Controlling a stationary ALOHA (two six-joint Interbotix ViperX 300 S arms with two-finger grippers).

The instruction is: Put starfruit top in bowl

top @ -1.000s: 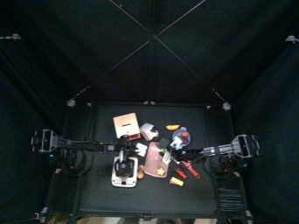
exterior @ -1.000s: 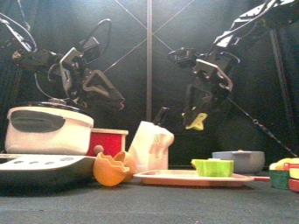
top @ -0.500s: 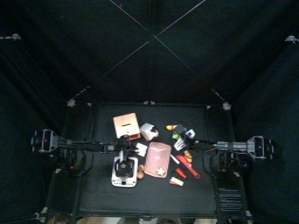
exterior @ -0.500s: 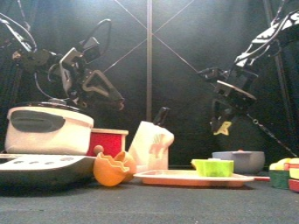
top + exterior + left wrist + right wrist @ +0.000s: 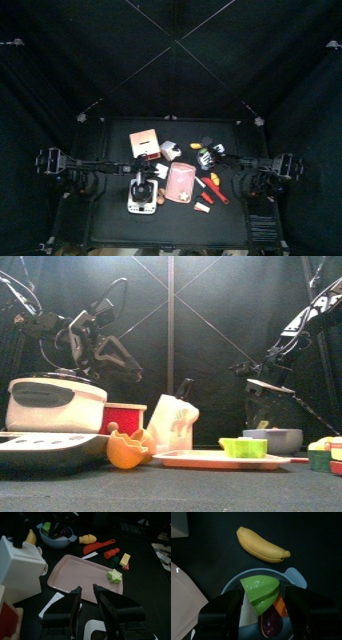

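The black desk (image 5: 174,492) is holding many things. A big white rice cooker (image 5: 54,402) is sitting at the front on the left side. Beside it, in the middle, a flat pink tray (image 5: 79,573) is lying on the desk. One green star-shaped fruit piece (image 5: 115,576) is resting on a corner of that tray.

The left arm is hanging up high on the left, above the rice cooker. Its end effector (image 5: 89,588) is looking down over the pink tray. Its two jaws are standing a little apart, and nothing is sitting between them.

The right arm is reaching down on the right side of the desk. Its end effector (image 5: 262,592) is hanging right over a small blue-grey bowl (image 5: 298,577). The jaws are standing wide and are squeezing the starfruit top (image 5: 259,587) between them. The starfruit top is a green wedge, and it is hanging just above the inside of the bowl. Something purple (image 5: 270,620) is already lying in the bowl under it.

A yellow banana (image 5: 261,546) is lying on the desk just beside the bowl, not touching it.
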